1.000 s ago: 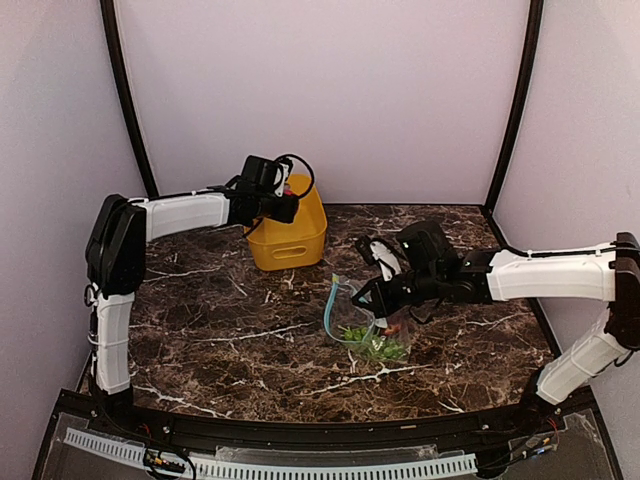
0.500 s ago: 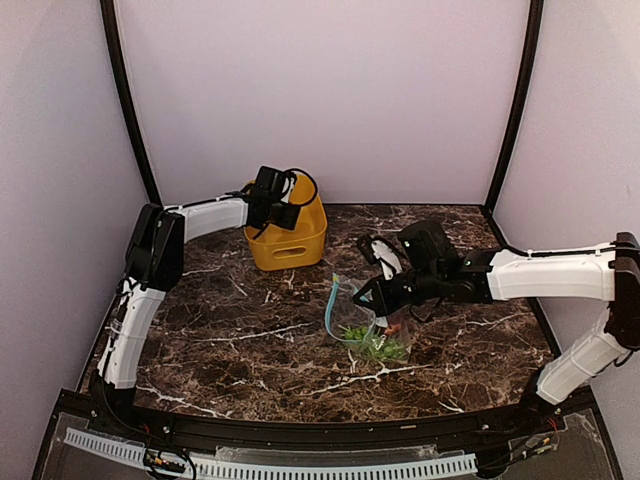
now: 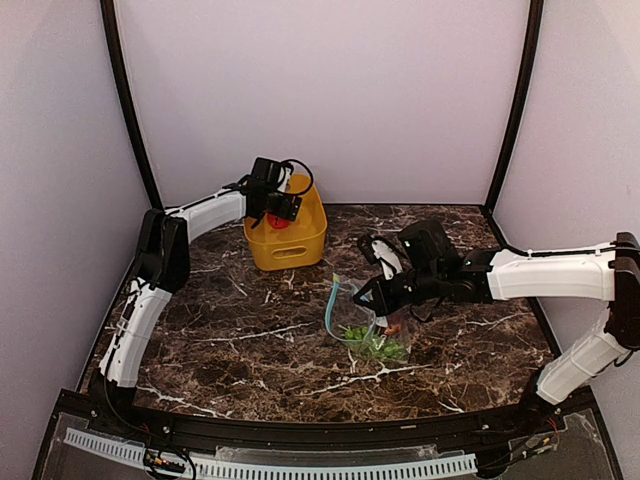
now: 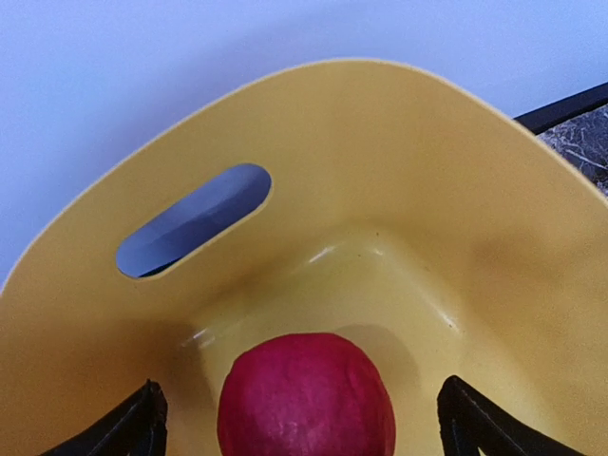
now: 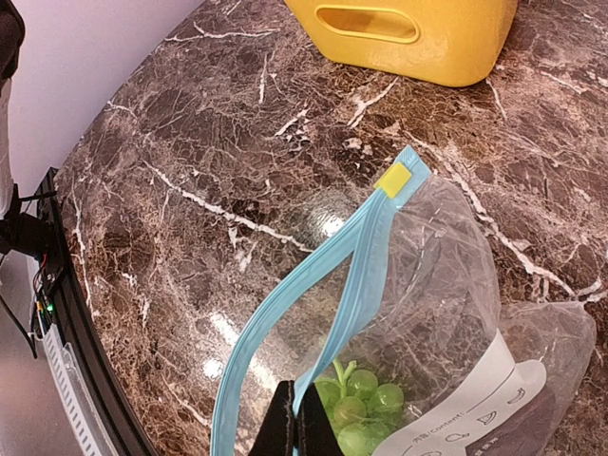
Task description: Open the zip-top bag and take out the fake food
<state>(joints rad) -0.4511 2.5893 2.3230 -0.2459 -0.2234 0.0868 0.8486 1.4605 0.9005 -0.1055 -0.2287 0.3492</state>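
From the top camera, the left gripper (image 3: pixel 281 206) had swung in over the yellow bin (image 3: pixel 300 250) at 11 o'clock on the table (image 3: pixel 220 330); a second before it hung higher above the bin. The right gripper (image 3: pixel 374 296) had not moved, clenched on the zip-top bag (image 3: pixel 350 318) lying at 5 o'clock from the bin. On the left wrist camera, the jaws had just sprung wide, and the red fruit (image 4: pixel 306 399) sat released in the bin between them, touching neither. On the right wrist camera, the fingers (image 5: pixel 285 423) pinched the teal zip strip (image 5: pixel 313 304) at 6 o'clock, the mouth gaping and the green grapes (image 5: pixel 356 404) inside. I judged one piece delivered and the grapes left to fetch; the third piece I could not make out.
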